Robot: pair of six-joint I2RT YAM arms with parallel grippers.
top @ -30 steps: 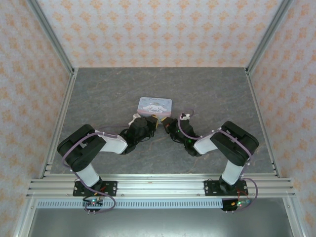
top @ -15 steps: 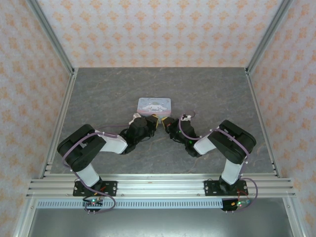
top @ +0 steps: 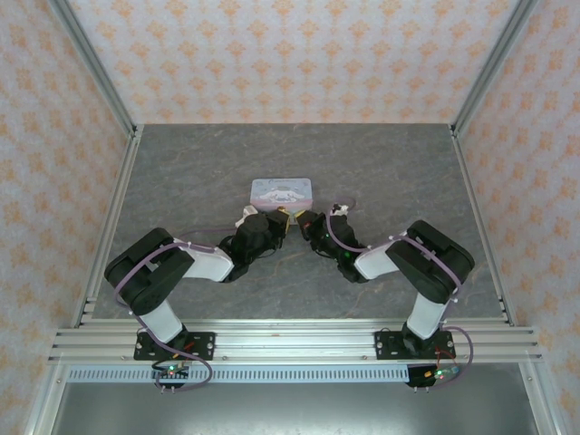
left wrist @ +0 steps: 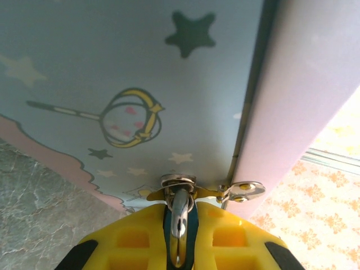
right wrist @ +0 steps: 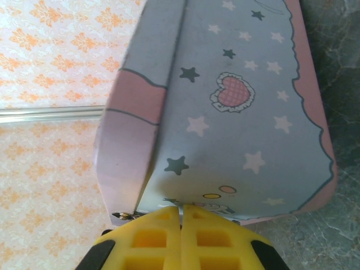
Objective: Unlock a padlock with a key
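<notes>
The padlock [left wrist: 180, 216] is a tiny dark teal lock, and its metal shackle runs through the hasp [left wrist: 178, 181] on the pastel cartoon tin [left wrist: 112, 67]. My left gripper [left wrist: 180, 205] is shut on the padlock, with the yellow fingers [left wrist: 135, 236] pressed against both sides of it. My right gripper [right wrist: 181, 207] is shut, its fingertips right at the lower edge of the tin [right wrist: 242, 112]. The key is hidden. In the top view the left gripper [top: 284, 220] and right gripper [top: 302, 220] meet at the near edge of the tin [top: 283, 191].
The tin sits mid-table on the grey stone-patterned surface [top: 181, 172]. A small metal latch tab [left wrist: 243, 191] sticks out beside the hasp. Patterned walls and aluminium posts [top: 91, 72] enclose the table on three sides.
Both grippers have edged a little farther from the bases, against the tin. The tin now looks shorter from above, as if tipped or pushed back slightly.
</notes>
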